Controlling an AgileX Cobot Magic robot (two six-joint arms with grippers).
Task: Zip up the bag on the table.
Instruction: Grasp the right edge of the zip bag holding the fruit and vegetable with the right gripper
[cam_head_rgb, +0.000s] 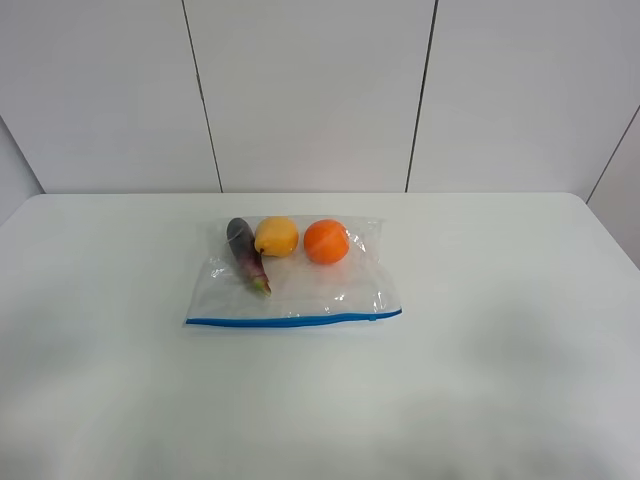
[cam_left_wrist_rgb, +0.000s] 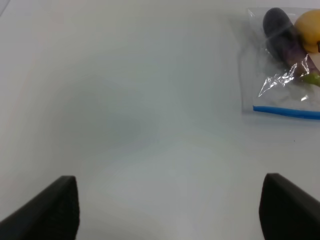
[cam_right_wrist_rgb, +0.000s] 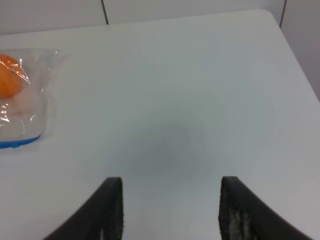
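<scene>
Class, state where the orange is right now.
In the high view the orange lies inside the bag near the middle of the table, just right of the yellow fruit, opposite the blue zipper strip.

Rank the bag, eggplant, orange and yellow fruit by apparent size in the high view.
1. bag
2. orange and yellow fruit, about alike; eggplant is longer but slimmer, so unranked against them
</scene>
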